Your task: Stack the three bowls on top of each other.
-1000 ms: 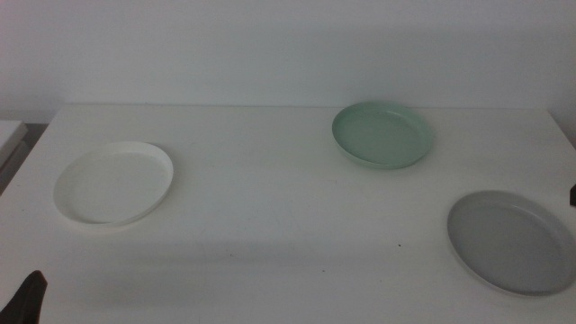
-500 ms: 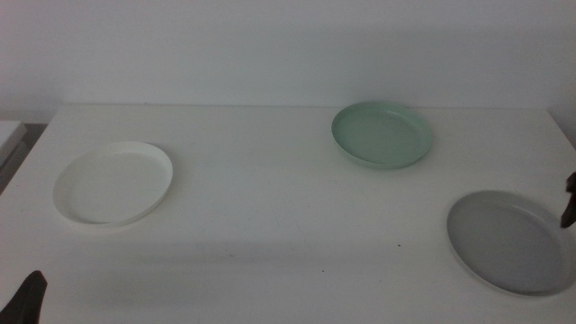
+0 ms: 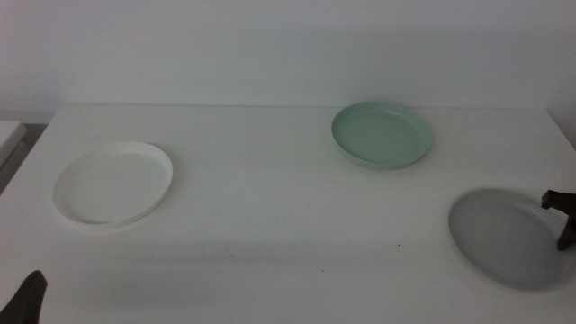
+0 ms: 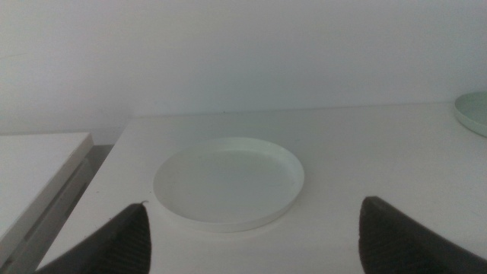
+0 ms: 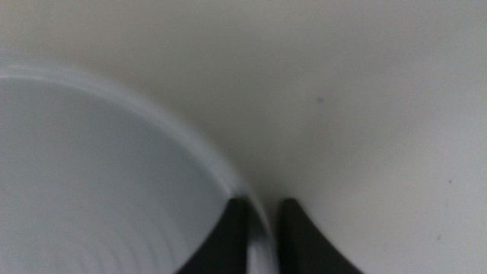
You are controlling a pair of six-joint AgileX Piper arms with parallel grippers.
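Grey bowl (image 3: 504,238) rim, at its 3 o'clock edge, is pinched by right gripper (image 5: 262,232). Left gripper (image 4: 251,228) is held spread wide, facing white bowl (image 4: 228,181).

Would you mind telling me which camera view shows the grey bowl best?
The middle view: the whole grey bowl shows near the table's right edge, with the right claw at its rim. The right wrist view shows only part of the bowl, its blurred rim between the jaws. The left wrist view misses it.

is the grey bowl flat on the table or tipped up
Flat on the table: the grey bowl shows its inside, its rim pinched by the right tool.
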